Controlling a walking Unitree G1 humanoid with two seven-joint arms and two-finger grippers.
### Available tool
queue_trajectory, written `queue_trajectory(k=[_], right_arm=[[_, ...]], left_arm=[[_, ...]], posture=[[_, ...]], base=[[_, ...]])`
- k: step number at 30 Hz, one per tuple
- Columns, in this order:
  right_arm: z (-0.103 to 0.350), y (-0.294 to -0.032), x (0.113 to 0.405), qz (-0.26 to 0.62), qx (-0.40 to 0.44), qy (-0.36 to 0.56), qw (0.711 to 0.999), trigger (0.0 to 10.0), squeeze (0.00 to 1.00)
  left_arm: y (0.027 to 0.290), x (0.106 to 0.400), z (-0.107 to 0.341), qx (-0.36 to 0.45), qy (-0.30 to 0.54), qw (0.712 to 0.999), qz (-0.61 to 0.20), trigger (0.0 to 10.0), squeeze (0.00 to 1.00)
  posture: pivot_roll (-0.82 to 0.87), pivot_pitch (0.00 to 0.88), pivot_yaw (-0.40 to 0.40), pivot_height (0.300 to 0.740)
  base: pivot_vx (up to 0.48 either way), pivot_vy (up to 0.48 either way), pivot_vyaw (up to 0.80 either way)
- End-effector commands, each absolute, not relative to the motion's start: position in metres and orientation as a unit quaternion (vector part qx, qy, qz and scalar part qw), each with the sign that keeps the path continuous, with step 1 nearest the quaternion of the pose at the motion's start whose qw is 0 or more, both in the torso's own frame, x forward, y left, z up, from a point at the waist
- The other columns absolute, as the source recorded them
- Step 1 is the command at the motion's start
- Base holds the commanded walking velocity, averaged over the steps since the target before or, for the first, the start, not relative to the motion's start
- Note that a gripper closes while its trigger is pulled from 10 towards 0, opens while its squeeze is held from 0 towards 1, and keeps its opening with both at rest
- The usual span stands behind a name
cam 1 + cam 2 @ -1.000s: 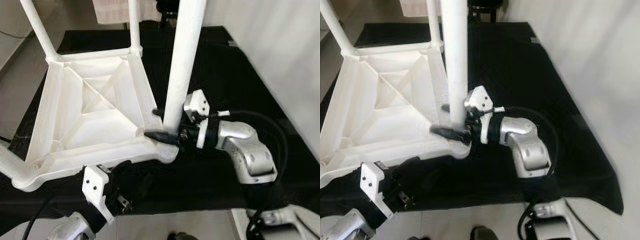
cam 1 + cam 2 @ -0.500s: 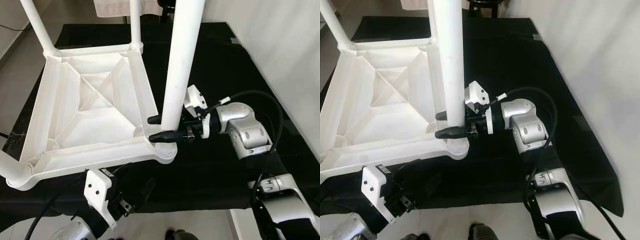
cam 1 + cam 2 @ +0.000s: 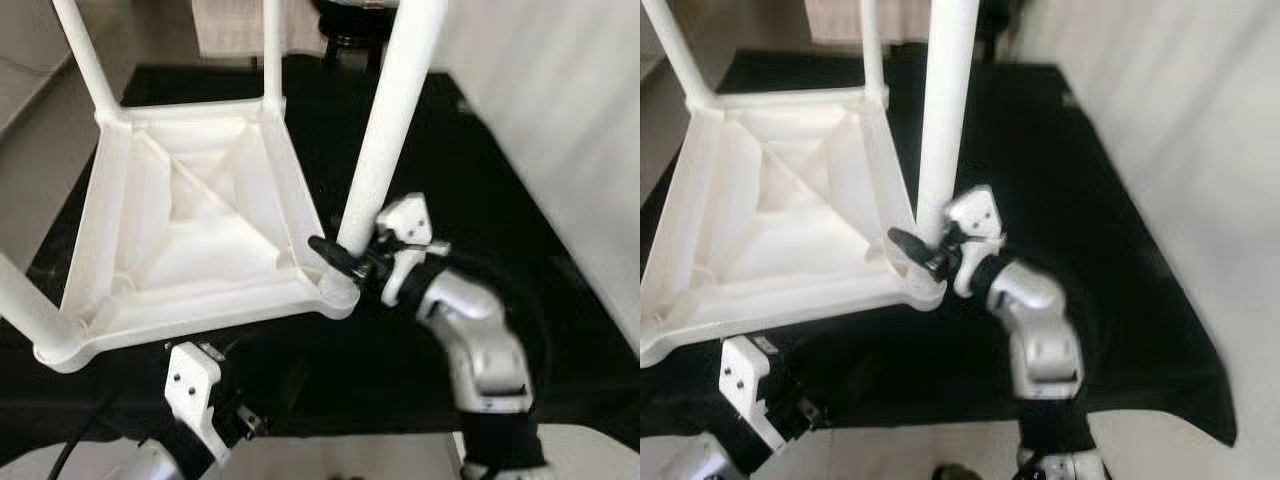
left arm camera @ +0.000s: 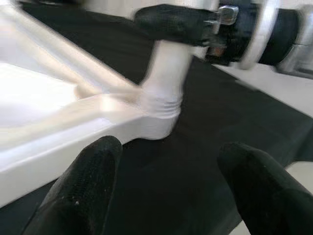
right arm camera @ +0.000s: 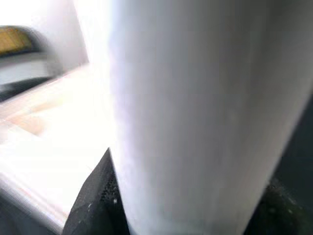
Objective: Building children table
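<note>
My right gripper [image 3: 335,252] is clamped on the base of the white round plastic table leg [image 3: 385,140] at the near right corner of the upturned white plastic children's table top [image 3: 190,235]. It has swung round since half a second ago, which I take as screwing the leg home. My left gripper [image 4: 168,188] hangs open just near of that corner over the black cloth on the work table.

A black cloth [image 3: 470,160] covers the work table [image 3: 45,150]. The upturned white children's table [image 3: 190,230] rests on it toward nine o'clock, legs up.
</note>
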State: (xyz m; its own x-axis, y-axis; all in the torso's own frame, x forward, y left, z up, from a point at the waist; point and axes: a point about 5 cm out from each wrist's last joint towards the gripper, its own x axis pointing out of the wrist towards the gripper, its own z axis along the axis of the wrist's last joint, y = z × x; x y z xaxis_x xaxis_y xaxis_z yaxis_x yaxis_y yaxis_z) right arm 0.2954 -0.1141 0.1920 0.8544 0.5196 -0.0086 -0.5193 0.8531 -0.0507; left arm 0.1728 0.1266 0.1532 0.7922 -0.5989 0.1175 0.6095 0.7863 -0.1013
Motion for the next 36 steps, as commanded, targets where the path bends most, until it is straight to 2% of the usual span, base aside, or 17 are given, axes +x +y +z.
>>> queue_trajectory(k=[1,6,8,9,10,11,12,17,19,20,21,22,28,29,33,34,36], right_arm=[[0.140,-0.132,0.283,0.190,-0.028,0.133,0.972,0.0,0.00],[0.142,-0.121,0.290,0.211,-0.037,0.114,0.970,0.0,0.00],[0.145,-0.115,0.294,0.217,-0.036,0.111,0.969,0.5,0.00],[0.149,-0.111,0.295,0.227,-0.027,0.104,0.968,10.0,0.00],[0.149,-0.111,0.295,0.227,-0.027,0.104,0.968,10.0,0.00],[0.156,-0.106,0.297,0.244,-0.015,0.088,0.966,10.0,0.88],[0.165,-0.099,0.300,0.292,0.003,0.066,0.954,10.0,1.00],[0.181,-0.088,0.299,0.366,0.034,0.038,0.929,10.0,1.00],[0.197,-0.086,0.299,0.480,0.019,0.005,0.877,10.0,1.00],[0.197,-0.086,0.299,0.480,0.019,0.005,0.877,10.0,1.00],[0.200,-0.088,0.299,0.524,-0.005,-0.003,0.852,10.0,0.91],[0.201,-0.094,0.304,0.594,-0.055,-0.001,0.802,10.0,0.00],[0.209,-0.095,0.319,0.628,-0.084,-0.002,0.773,10.0,0.00],[0.214,-0.094,0.322,0.641,-0.090,-0.004,0.762,5.5,0.00],[0.217,-0.093,0.324,0.652,-0.092,-0.005,0.753,5.5,0.00],[0.219,-0.093,0.326,0.665,-0.098,-0.001,0.740,0.0,0.00],[0.220,-0.094,0.328,0.676,-0.103,0.004,0.729,0.0,0.00]], left_arm=[[0.129,0.173,0.148,-0.069,-0.028,0.944,-0.320,10.0,0.00],[0.130,0.178,0.146,-0.066,-0.028,0.944,-0.321,10.0,0.00],[0.132,0.180,0.146,-0.063,-0.030,0.946,-0.317,10.0,0.00],[0.133,0.180,0.146,-0.061,-0.032,0.947,-0.313,10.0,0.00],[0.133,0.180,0.146,-0.061,-0.032,0.947,-0.313,10.0,0.00],[0.133,0.180,0.146,-0.061,-0.032,0.948,-0.311,10.0,0.00],[0.134,0.180,0.146,-0.061,-0.033,0.948,-0.310,10.0,0.00],[0.134,0.180,0.146,-0.061,-0.032,0.948,-0.311,10.0,0.00],[0.133,0.179,0.146,-0.062,-0.031,0.947,-0.314,10.0,0.00],[0.133,0.179,0.146,-0.062,-0.031,0.947,-0.314,10.0,0.00],[0.133,0.179,0.146,-0.062,-0.031,0.947,-0.315,10.0,0.00],[0.132,0.178,0.147,-0.063,-0.031,0.946,-0.317,10.0,0.00],[0.131,0.175,0.148,-0.063,-0.030,0.946,-0.318,10.0,0.00],[0.130,0.175,0.148,-0.063,-0.030,0.946,-0.317,10.0,0.00],[0.130,0.174,0.148,-0.062,-0.030,0.946,-0.317,10.0,0.00],[0.129,0.173,0.149,-0.062,-0.029,0.946,-0.317,10.0,0.00],[0.129,0.172,0.149,-0.062,-0.029,0.946,-0.316,10.0,0.00]], posture=[[-0.18,0.177,-0.075,0.740],[-0.19,0.151,-0.075,0.740],[-0.18,0.147,-0.075,0.740],[-0.18,0.145,-0.076,0.740],[-0.18,0.145,-0.076,0.740],[-0.18,0.147,-0.076,0.740],[-0.17,0.147,-0.077,0.740],[-0.17,0.150,-0.075,0.740],[-0.17,0.156,-0.074,0.740],[-0.17,0.156,-0.074,0.740],[-0.17,0.156,-0.074,0.740],[-0.16,0.167,-0.072,0.740],[-0.13,0.177,-0.084,0.740],[-0.13,0.182,-0.085,0.740],[-0.12,0.184,-0.085,0.740],[-0.12,0.189,-0.087,0.740],[-0.11,0.192,-0.088,0.740]], base=[[0.000,0.000,0.00],[0.000,0.000,0.00],[0.000,0.000,0.00],[0.000,0.000,0.00],[0.000,0.000,0.00],[0.000,0.000,0.00],[0.000,0.000,0.00],[0.000,0.000,0.00],[0.000,0.000,0.00],[0.000,0.000,0.00],[0.000,0.000,0.00],[0.000,0.000,0.00],[0.000,0.000,0.00],[0.000,0.000,0.00],[0.000,0.000,0.00],[0.000,0.000,0.00],[0.000,0.000,0.00]])
